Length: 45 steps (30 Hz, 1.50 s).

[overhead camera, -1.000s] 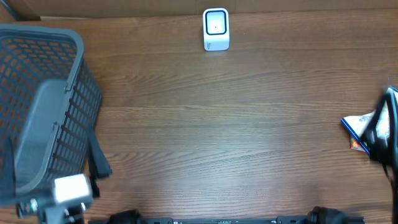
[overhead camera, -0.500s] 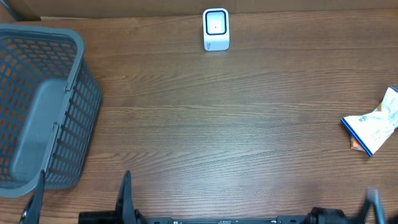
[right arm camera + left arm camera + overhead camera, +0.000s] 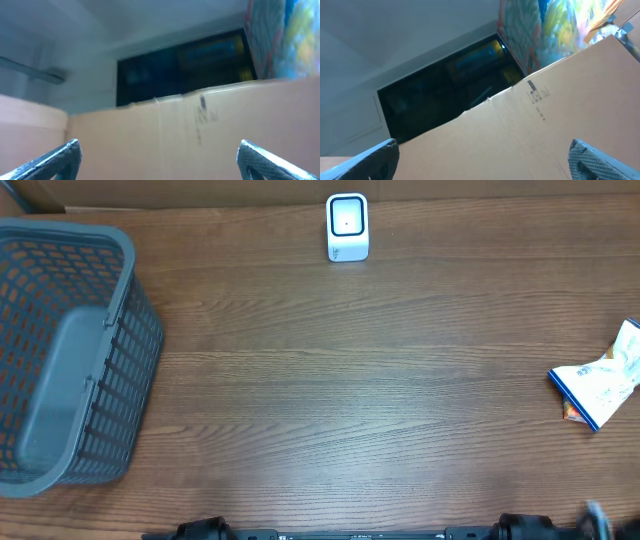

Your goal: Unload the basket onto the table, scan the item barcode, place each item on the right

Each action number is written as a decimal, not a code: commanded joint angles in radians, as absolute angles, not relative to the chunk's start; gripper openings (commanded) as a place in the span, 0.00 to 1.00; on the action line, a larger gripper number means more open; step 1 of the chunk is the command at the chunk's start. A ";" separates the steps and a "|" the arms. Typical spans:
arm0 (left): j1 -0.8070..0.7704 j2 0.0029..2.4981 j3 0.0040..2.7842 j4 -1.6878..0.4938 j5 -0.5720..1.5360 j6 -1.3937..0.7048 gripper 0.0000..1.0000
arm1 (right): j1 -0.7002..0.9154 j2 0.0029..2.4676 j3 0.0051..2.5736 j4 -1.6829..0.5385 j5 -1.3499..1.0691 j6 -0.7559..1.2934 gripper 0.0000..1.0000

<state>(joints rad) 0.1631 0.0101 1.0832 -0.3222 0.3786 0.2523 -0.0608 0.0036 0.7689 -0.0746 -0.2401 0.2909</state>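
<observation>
From overhead I see the item, a crumpled white plastic packet with a blue band along its lower-left edge (image 3: 598,388), lying flat on the brown wood-grain table (image 3: 350,380). It sits at the far right side, and the picture's edge cuts off part of it. A small patch of orange shows at its lower corner. The print on its face is too small for me to pick out a barcode.

The small white box-shaped scanner with a dark-framed window (image 3: 347,227) stands at the back of the table near the middle, well apart from the packet. A grey plastic mesh basket (image 3: 125,275) takes up the left side.

Neither arm reaches over the table in the overhead view. Only dark parts of the rig show along the bottom edge, plus a blurred grey bit at the lower right corner.

Both wrist cameras are tipped upward, away from the tabletop. The left gripper (image 3: 485,157) has its fingers (image 3: 380,157) spread wide, one in each lower corner of its view, with nothing between them. Behind them are a tan cardboard panel (image 3: 520,130) and a dark rectangular opening (image 3: 450,75). The right gripper (image 3: 160,157) is spread just as wide and holds nothing, and it faces the same cardboard.
</observation>
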 commanded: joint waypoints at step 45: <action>0.157 0.004 0.096 0.125 0.222 0.114 1.00 | -0.067 0.023 0.008 -0.074 -0.105 0.287 1.00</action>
